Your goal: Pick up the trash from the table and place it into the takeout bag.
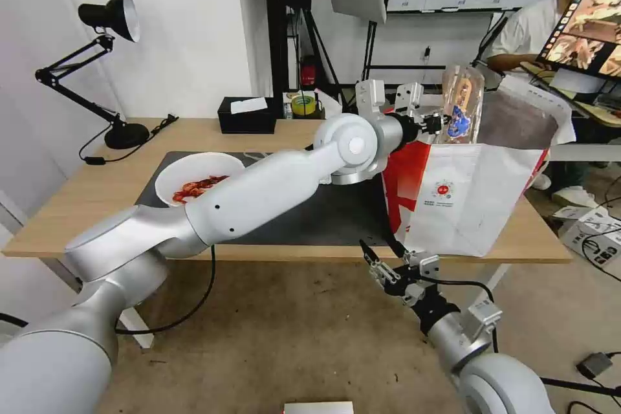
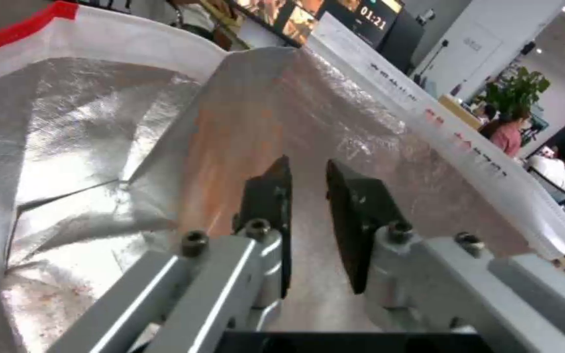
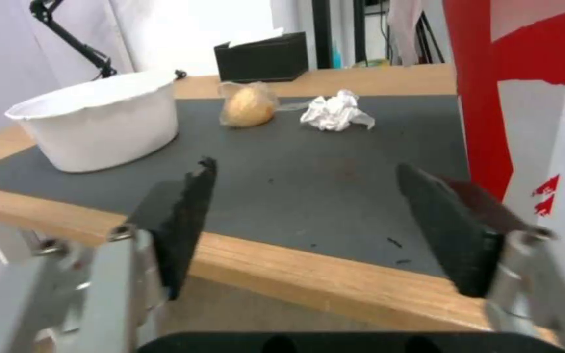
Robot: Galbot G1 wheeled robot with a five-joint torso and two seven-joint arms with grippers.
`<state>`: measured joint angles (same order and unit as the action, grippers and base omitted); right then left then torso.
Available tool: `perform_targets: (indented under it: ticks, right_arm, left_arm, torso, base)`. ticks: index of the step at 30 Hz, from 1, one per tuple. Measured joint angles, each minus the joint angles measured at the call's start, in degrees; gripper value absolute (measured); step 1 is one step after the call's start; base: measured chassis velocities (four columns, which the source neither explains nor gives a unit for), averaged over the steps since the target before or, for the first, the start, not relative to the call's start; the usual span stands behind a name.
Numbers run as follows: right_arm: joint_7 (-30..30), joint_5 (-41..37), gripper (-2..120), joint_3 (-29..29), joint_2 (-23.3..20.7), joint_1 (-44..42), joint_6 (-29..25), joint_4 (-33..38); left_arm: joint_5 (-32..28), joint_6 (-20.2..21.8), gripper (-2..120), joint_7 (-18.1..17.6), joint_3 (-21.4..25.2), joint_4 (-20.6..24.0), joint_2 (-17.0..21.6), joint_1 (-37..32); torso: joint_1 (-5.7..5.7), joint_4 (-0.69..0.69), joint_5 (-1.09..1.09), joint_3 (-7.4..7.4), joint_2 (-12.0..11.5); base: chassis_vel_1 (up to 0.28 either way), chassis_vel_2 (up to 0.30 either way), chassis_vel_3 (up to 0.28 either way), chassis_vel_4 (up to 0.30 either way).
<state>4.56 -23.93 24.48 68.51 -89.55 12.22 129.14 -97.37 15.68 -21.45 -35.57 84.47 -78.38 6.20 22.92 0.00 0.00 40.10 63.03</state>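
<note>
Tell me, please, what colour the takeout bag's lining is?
Silver foil; the takeout bag shows it best in the left wrist view.

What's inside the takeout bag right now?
The takeout bag shows crinkled silver foil lining, and a clear plastic tray standing upright out of its mouth beside the left gripper. The bag's bottom is hidden behind the fingers.

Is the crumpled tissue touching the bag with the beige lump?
Touching. The right wrist view shows the clear plastic end of the bag with the beige lump reaching the crumpled tissue.
</note>
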Motion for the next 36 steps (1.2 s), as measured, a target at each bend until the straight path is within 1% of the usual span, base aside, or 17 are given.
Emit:
perform_targets:
  ticks: [4, 6, 8, 10, 12, 13, 15, 17, 19, 24, 26, 27, 29, 31, 32, 34, 36]
  right_arm:
    - [-0.03, -0.03, 96, 0.18, -0.14, 0.09, 0.0, 0.02]
    - [-0.05, -0.04, 98, 0.22, -0.17, 0.07, 0.0, 0.04]
    - [-0.08, -0.08, 100, 0.24, -0.23, -0.02, 0.03, 0.17]
    - [-0.09, -0.08, 100, 0.22, -0.24, -0.04, 0.04, 0.22]
    - [-0.09, -0.09, 100, 0.0, -0.23, -0.08, 0.06, 0.4]
    - [-0.09, -0.09, 100, 0.0, -0.23, -0.08, 0.06, 0.4]
    - [-0.16, -0.01, 100, -0.02, -0.2, -0.25, 0.05, 0.67]
    - [-0.17, 0.29, 100, 0.28, -0.14, -0.57, -0.06, 0.82]
    - [-0.15, 2.13, 100, 1.99, 0.32, -2.01, -1.18, 1.35]
    - [0.0, 6.25, 100, 4.62, 1.41, -4.06, -5.35, 1.72]
    - [0.06, 9.06, 100, 5.48, 1.86, -4.32, -9.17, 1.38]
    - [0.06, 10.41, 100, 5.64, 1.94, -4.28, -11.23, 1.05]
    - [0.06, 10.59, 100, 5.63, 1.93, -4.24, -11.69, 0.98]
    - [-0.28, 11.08, 100, 5.47, 1.79, -4.26, -13.54, 0.61]
    - [-0.28, 11.08, 100, 5.47, 1.79, -4.26, -13.54, 0.61]
    - [-0.42, 11.29, 100, 5.32, 1.67, -4.26, -14.58, 0.32]
    - [-0.44, 11.62, 100, 4.93, 1.44, -3.95, -16.83, -0.38]
  left_arm:
    - [-0.04, -0.19, 47, -0.08, 0.29, 0.45, 0.19, -0.32]
    - [-0.05, -0.31, 50, -0.11, 0.47, 0.57, 0.3, -0.36]
    - [-0.19, -1.13, 62, -0.21, 1.33, 1.47, 1.04, -0.47]
    - [-0.23, -1.37, 64, -0.24, 1.51, 1.75, 1.33, -0.47]
    - [-0.03, -2.54, 74, -0.21, 1.82, 3.17, 3.02, -0.39]
    - [-0.03, -2.54, 74, -0.21, 1.82, 3.17, 3.02, -0.39]
    - [1.7, -3.82, 85, 0.6, 1.96, 4.79, 5.2, -0.13]
    - [2.87, -4.26, 88, 1.3, 2.12, 5.29, 6.03, -0.1]
    - [5.94, -5.51, 98, 3.06, 2.7, 6.11, 7.5, -0.23]
    - [9.81, -8.53, 100, 6.16, 2.57, 8.0, 10.49, -1.83]
    - [13.95, -10.43, 100, 7.46, 1.94, 9.93, 13.47, -3.89]
    - [19.46, -12.35, 100, 8.76, 1.76, 12.18, 17.23, -6.58]
    - [20.76, -12.67, 100, 9.03, 1.9, 12.85, 18.24, -7.44]
    - [25.68, -13.9, 100, 9.37, 4.33, 16.57, 23.66, -12.58]
    - [25.68, -13.9, 100, 9.37, 4.33, 16.57, 23.66, -12.58]
    - [27.52, -14.48, 100, 9.54, 6.4, 18.33, 26.16, -15.34]
    - [30.22, -15.3, 100, 10.13, 10.77, 20.86, 29.92, -20.08]
  torso:
    - [0.0, 0.0, 0.0, 0.0, 0.0]
    - [0.0, 0.0, 0.0, 0.0, 0.0]
    - [0.0, -0.01, 0.0, 0.0, 0.0]
    - [0.0, -0.01, 0.0, 0.0, 0.0]
    - [0.0, -0.01, 0.0, 0.0, 0.0]
    - [0.0, -0.01, 0.0, 0.0, 0.0]
    - [0.0, 0.01, 0.0, 0.0, 0.0]
    - [0.0, 0.02, 0.0, 0.0, 0.0]
    - [0.0, 0.01, -0.01, 0.0, 0.0]
    - [0.0, -0.01, -0.01, 0.0, 0.0]
    - [0.0, -0.03, -0.01, 0.0, 0.0]
    - [0.0, 0.0, 0.0, 0.0, 0.0]
    - [0.0, 0.01, -0.02, 0.0, 0.0]
    - [0.0, 0.03, -0.03, 0.01, -0.01]
    - [0.0, 0.03, -0.03, 0.01, -0.01]
    - [0.0, 0.01, -0.03, 0.0, 0.0]
    - [-0.01, 0.01, -0.02, 0.0, -0.01]
  base:
    - [0.0, 0.0, 0.0, 0.0]
    - [0.0, 0.0, 0.0, 0.0]
    - [0.0, 0.0, 0.0, 0.0]
    - [0.0, 0.0, 0.0, 0.0]
    - [0.0, 0.0, 0.0, 0.0]
    - [0.0, 0.0, 0.0, 0.0]
    - [0.0, 0.0, 0.0, 0.0]
    - [0.0, 0.0, 0.0, 0.0]
    - [0.0, 0.0, 0.0, 0.0]
    - [0.0, 0.0, 0.0, 0.0]
    - [0.0, 0.0, 0.0, 0.0]
    - [0.0, 0.0, 0.0, 0.0]
    - [0.0, 0.0, 0.0, 0.0]
    - [0.0, 0.0, 0.0, 0.0]
    - [0.0, 0.0, 0.0, 0.0]
    - [0.0, 0.0, 0.0, 0.0]
    - [0.0, 0.0, 0.0, 0.0]
